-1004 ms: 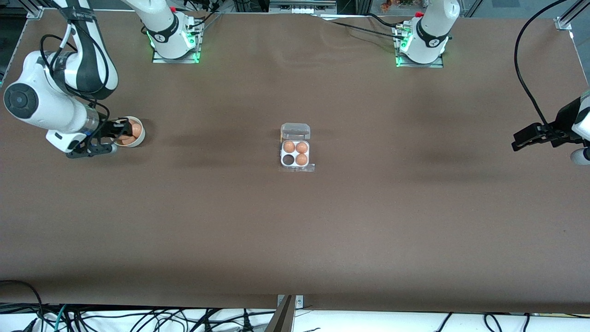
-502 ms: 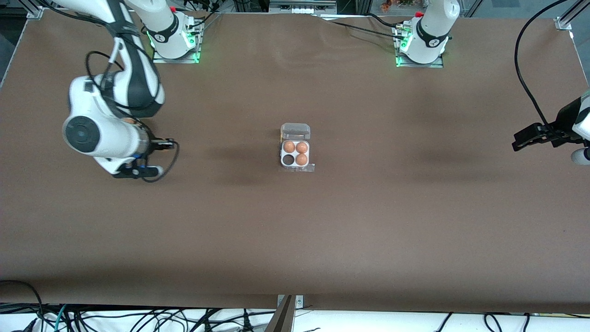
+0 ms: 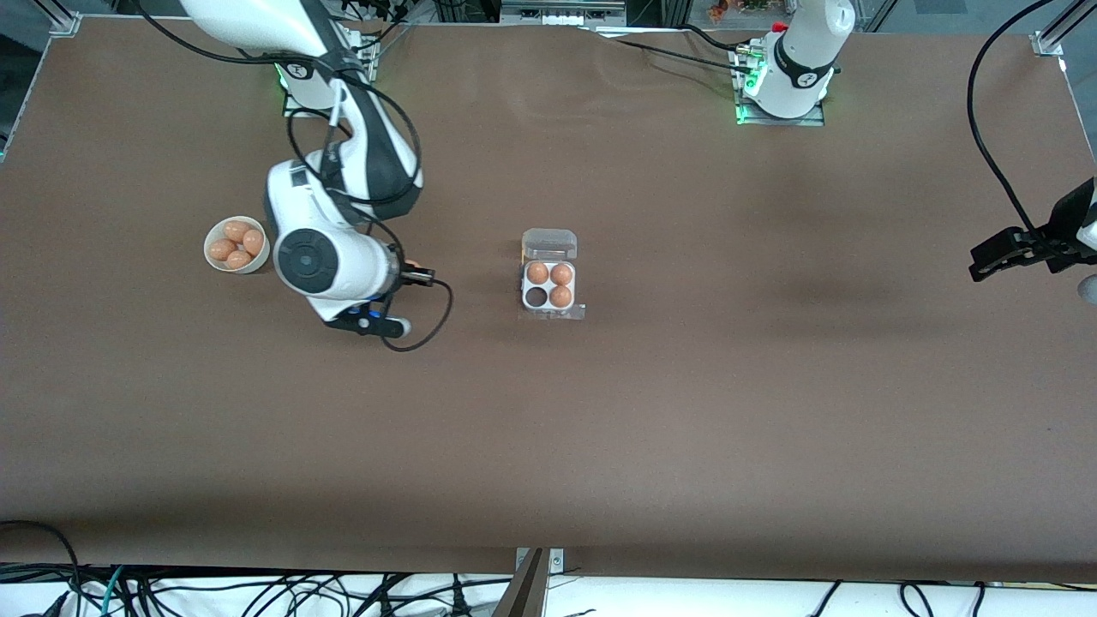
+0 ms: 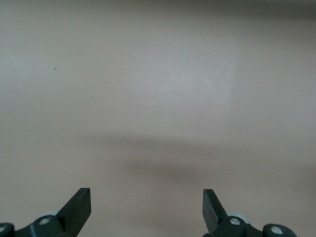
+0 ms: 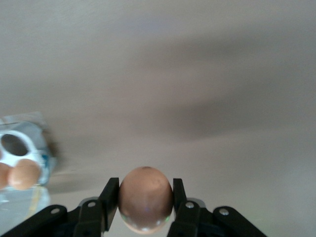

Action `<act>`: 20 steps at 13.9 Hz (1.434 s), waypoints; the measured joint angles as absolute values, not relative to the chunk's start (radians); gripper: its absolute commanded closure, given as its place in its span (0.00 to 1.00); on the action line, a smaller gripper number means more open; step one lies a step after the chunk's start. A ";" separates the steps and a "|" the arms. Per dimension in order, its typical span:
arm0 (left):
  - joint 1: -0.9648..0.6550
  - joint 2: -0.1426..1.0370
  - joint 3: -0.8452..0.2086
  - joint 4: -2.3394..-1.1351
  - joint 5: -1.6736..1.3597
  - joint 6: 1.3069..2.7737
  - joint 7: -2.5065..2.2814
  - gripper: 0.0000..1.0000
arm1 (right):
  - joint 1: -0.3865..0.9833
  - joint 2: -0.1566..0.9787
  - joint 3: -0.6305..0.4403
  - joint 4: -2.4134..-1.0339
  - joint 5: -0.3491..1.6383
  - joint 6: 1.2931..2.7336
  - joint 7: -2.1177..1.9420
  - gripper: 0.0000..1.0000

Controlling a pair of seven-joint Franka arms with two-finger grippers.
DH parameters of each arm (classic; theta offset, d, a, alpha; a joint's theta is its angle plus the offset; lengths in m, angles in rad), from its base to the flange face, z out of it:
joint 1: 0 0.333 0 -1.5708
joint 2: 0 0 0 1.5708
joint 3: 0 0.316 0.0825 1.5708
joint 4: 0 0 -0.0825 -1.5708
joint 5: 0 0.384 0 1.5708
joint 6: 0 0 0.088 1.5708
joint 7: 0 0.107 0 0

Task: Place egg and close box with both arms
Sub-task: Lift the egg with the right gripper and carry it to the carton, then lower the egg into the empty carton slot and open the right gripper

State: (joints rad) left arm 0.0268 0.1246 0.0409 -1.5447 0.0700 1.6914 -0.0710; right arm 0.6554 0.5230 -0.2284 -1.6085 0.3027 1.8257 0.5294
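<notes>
A wide brown surface (image 3: 651, 411) carries two things. Near its middle sits the box (image 3: 549, 287), a clear four-cell egg carton with its lid (image 3: 549, 243) folded open, farther from the front camera than the tray. Three brown eggs fill three cells; the cell nearest the front camera toward the right arm's end is dark and empty (image 3: 536, 296). Toward the right arm's end stands a round white bowl (image 3: 213, 260) holding four more brown eggs.

The right gripper (image 3: 410, 273) hangs over bare surface between bowl and box, its jaws clenched on a brown egg (image 5: 145, 197). The arm's bulky white wrist hides most of that egg from the front camera; only the right wrist view shows it whole between the black fingers (image 5: 108, 197), with a corner of the box off to one side (image 5: 22, 158).

The left gripper (image 3: 998, 254) waits over the left arm's end of the surface. The left wrist view shows its jaws (image 4: 146, 207) released and wide apart, nothing between them but bare surface.
</notes>
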 measured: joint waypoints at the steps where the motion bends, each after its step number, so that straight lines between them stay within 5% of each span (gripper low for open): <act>1: 0.027 0.125 0.041 -1.545 0.070 1.691 -0.071 0.00 | 0.681 0.548 -0.228 -1.581 0.321 1.826 0.578 0.85; 8: 0.027 0.125 0.040 -1.545 0.070 1.684 -0.071 0.00 | 0.816 0.716 -0.218 -1.388 0.365 1.901 0.858 0.85; 20: 0.026 0.125 0.038 -1.539 0.070 1.679 -0.071 0.00 | 0.816 0.794 -0.165 -1.367 0.377 2.039 0.878 0.84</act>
